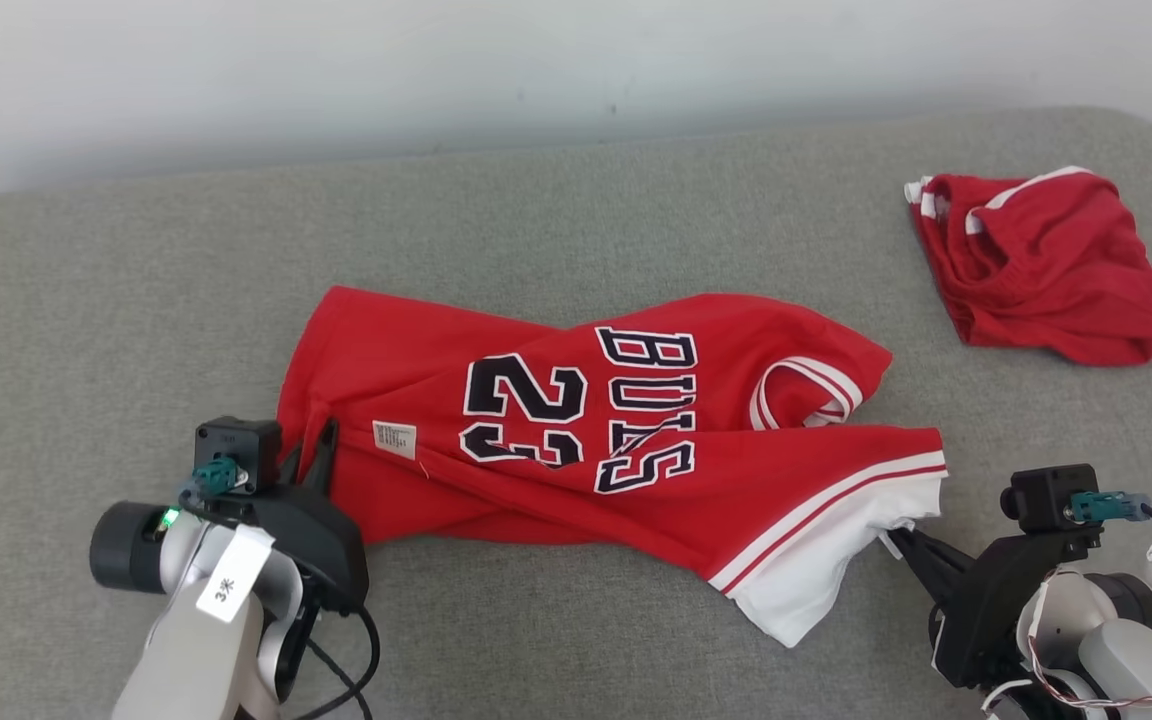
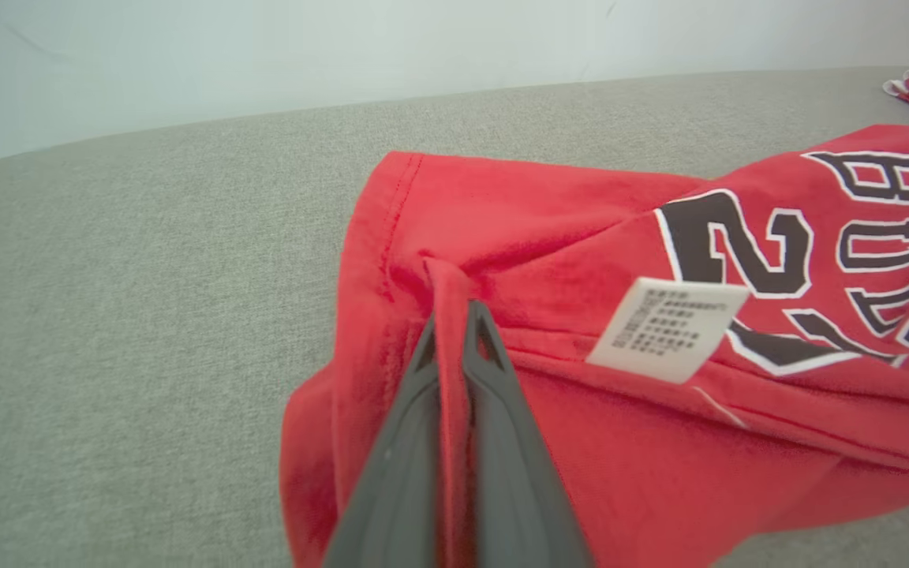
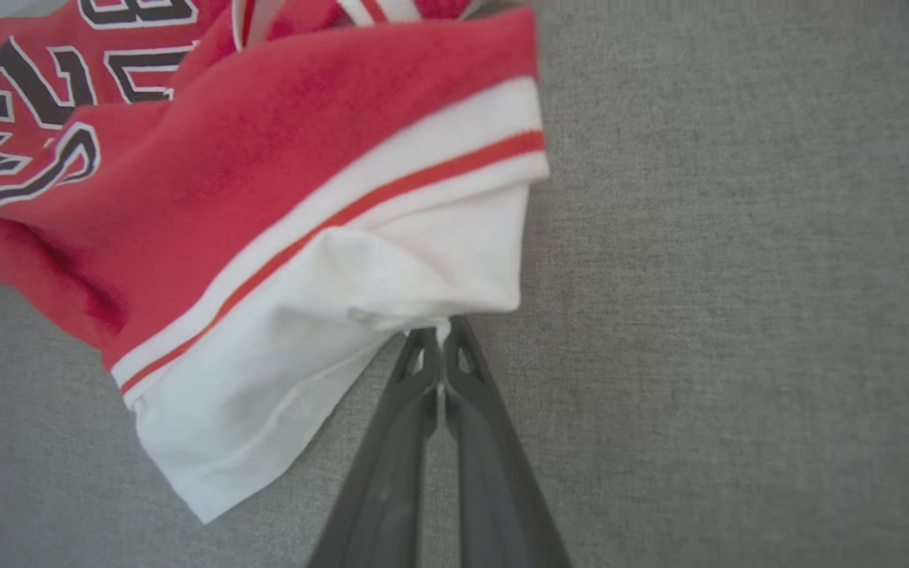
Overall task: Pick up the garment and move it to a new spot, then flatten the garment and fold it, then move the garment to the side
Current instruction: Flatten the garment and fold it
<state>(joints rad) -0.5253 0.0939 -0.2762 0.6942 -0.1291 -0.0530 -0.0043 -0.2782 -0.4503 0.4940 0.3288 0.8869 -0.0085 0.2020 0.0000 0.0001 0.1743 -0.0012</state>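
1. The red shirt (image 1: 586,430) lies on the gray cushion (image 1: 86,300), stretched long from my left to my right.
2. My left pincer (image 1: 321,445) is pinched tight on its red end.
3. My right pincer (image 1: 894,538) is pinched tight on its white corner.
4. I think both must lift together.

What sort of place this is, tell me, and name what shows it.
Probably an indoor bench for laundry-folding trials: a grey fabric-covered surface against a bare pale wall, with a red jersey lying on it and a second red garment aside.
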